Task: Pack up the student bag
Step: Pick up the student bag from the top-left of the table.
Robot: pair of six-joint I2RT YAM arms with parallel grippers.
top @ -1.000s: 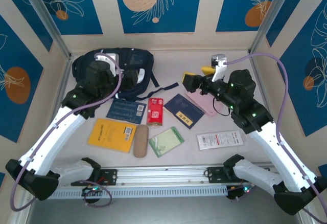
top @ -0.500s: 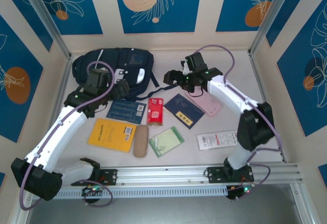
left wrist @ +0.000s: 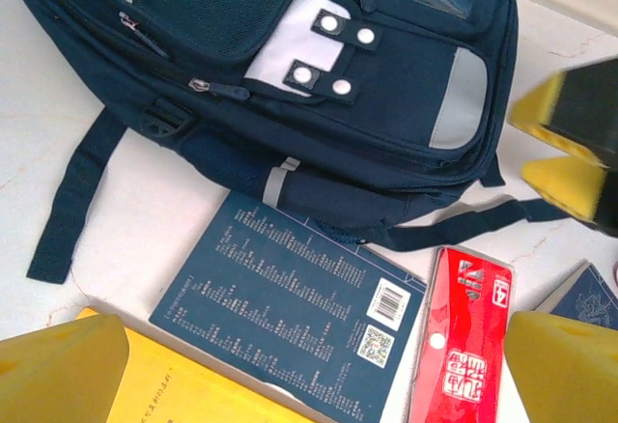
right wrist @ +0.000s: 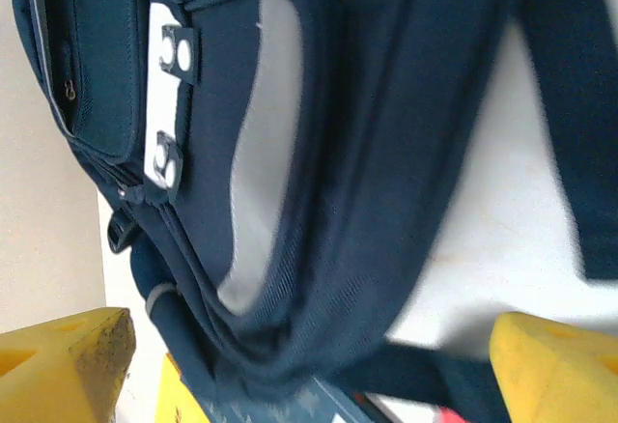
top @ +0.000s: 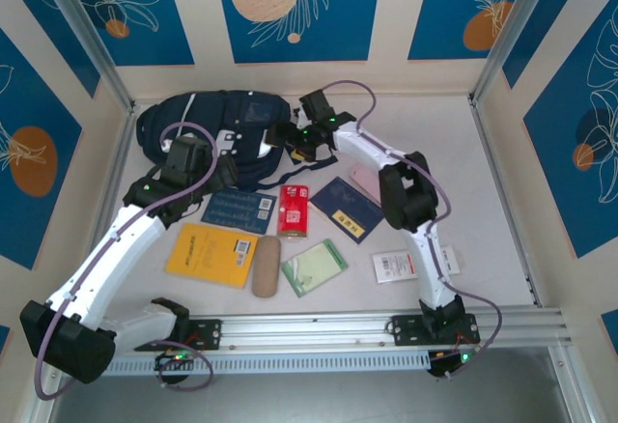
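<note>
Where the table runs back toward eleven o'clock, with twelve at the far wall, the student bag [top: 217, 124] lies flat with its front facing up. It is dark navy fabric and the largest thing there. From the left wrist the student bag [left wrist: 290, 85] shows a mesh pocket, a light grey patch crossed by two black tabs with silver studs, curved grey reflective stripes and a small clear window pocket. One black strap trails toward seven o'clock and another toward four.

The right hand [top: 285, 138] is at the bag's three o'clock edge. Its yellow fingers are spread wide with nothing between them. From its own wrist, the right hand [right wrist: 309, 360] looks down on the grey stripe and side seam of the bag [right wrist: 367, 153]. I cannot tell whether it touches the fabric.

The left hand [top: 232, 167] is at the bag's six o'clock edge, fingers equally wide and released. Below it, the left hand [left wrist: 309, 375] has a dark blue booklet [left wrist: 290, 312] whose far corner tucks against the bag.

Further toward six o'clock lie a red packet [top: 294, 211], a navy booklet [top: 346, 208], a yellow book [top: 211, 254], a tan case [top: 266, 266], a green packet [top: 315, 267] and a white packet [top: 406, 266].
</note>
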